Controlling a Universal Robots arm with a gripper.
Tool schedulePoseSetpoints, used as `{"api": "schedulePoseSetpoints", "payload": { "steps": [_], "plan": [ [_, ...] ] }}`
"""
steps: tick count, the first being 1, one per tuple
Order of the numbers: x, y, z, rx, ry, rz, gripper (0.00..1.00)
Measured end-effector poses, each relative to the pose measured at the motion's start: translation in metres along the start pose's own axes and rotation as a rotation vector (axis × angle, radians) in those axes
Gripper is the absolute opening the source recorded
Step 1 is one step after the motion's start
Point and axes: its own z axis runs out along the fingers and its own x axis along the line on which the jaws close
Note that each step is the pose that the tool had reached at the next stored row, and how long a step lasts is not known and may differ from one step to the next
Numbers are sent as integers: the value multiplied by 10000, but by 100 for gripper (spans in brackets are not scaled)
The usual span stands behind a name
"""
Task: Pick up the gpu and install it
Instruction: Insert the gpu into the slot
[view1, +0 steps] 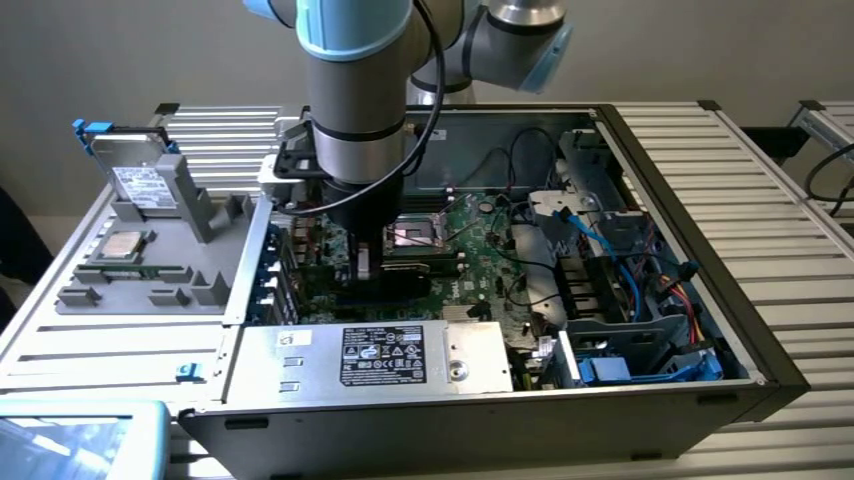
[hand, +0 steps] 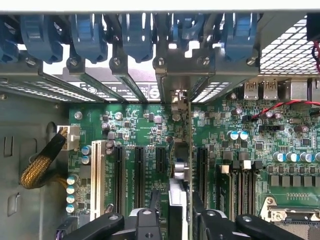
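Wrist view: my gripper (hand: 179, 220) straddles the gpu (hand: 181, 150), seen edge-on, standing upright in a motherboard (hand: 150, 135) slot with its bracket at the rear panel. Whether my fingers grip it or stand apart, I cannot tell. Risk, as I judge it: a half-seated card tilting. The slot contact is hidden.

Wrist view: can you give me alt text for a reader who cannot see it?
Seen edge-on from above, the thin gpu card stands upright in a black motherboard slot, between the two black fingers of the tool. Around it lie the green motherboard, empty black expansion slots and a row of blue retention clips along the case's rear.
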Motion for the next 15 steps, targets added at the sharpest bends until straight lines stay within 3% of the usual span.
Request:
{"api": "schedulePoseSetpoints", "payload": {
  "steps": [3, 15],
  "plan": [
    [1, -3, -26, 27, 7, -6, 42],
    [13, 15, -568, 28, 20, -5, 42]
  ]
}}
